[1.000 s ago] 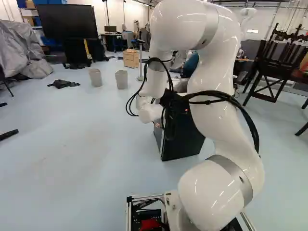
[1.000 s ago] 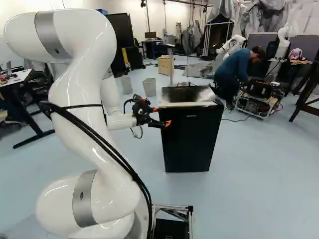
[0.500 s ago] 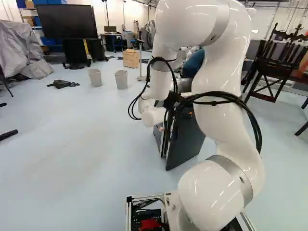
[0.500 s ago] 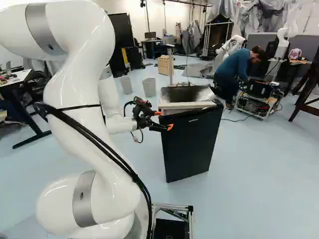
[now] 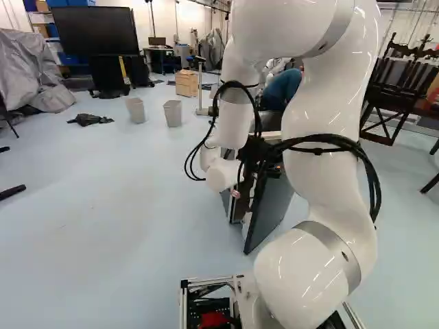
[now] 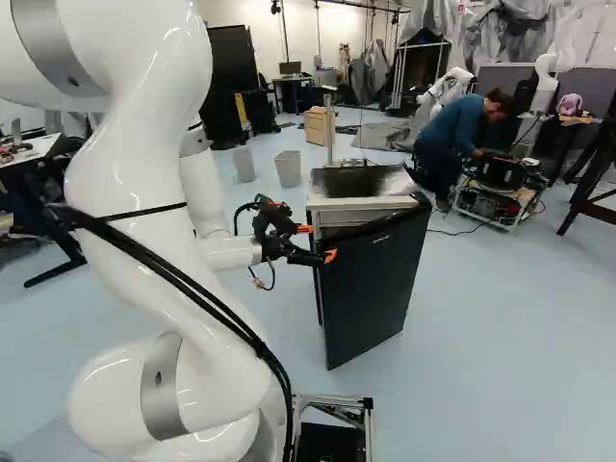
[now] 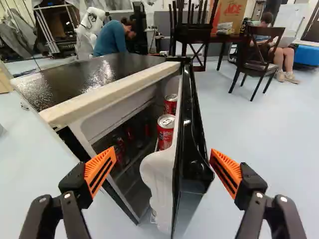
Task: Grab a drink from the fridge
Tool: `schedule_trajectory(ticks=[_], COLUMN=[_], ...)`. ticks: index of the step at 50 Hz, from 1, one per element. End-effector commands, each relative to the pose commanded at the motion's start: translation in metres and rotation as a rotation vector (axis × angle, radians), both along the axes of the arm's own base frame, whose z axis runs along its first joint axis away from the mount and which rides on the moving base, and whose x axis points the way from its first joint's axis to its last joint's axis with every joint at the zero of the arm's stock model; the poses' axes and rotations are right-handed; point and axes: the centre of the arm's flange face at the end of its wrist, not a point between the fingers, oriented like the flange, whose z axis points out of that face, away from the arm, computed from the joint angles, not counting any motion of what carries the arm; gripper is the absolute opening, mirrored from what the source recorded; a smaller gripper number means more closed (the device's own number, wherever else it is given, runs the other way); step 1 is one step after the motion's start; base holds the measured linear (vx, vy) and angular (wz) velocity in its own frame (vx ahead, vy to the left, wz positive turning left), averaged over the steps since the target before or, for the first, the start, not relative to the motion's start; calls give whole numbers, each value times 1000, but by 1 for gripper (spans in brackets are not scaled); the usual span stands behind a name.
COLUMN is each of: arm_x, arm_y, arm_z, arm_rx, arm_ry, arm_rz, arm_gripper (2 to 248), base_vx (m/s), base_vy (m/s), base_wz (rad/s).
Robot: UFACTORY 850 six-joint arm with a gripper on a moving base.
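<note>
- Our gripper (image 6: 318, 243) stands wide open, two fingers gripping nothing, one door (image 7: 192, 119) between them.
- We count two red cans (image 7: 165, 133) inside that door, the farther partly hidden.
- Deeper in the fridge (image 7: 109, 94), more are too dim to count.

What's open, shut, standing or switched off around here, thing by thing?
Fridge door: partly open
Hand: open, fingers either side of the door's edge
Two front cans: upright
Cans deeper inside: too dark to tell
Bins: upright
Big screen: dark
</note>
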Motion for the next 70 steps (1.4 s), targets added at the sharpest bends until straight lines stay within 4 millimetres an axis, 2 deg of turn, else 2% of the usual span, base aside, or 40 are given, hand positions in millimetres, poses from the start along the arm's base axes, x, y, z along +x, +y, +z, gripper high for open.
schedule_trajectory(ticks=[49,70], arm_x=[-99,-122], arm_y=[-34,-57], arm_z=[5,9], arm_rx=[-49,-91], arm_ry=[72,61], arm_rz=[13,-46], arm_gripper=[247,247], base_vx=[0,0], base_vy=[0,0], base_wz=[0,0])
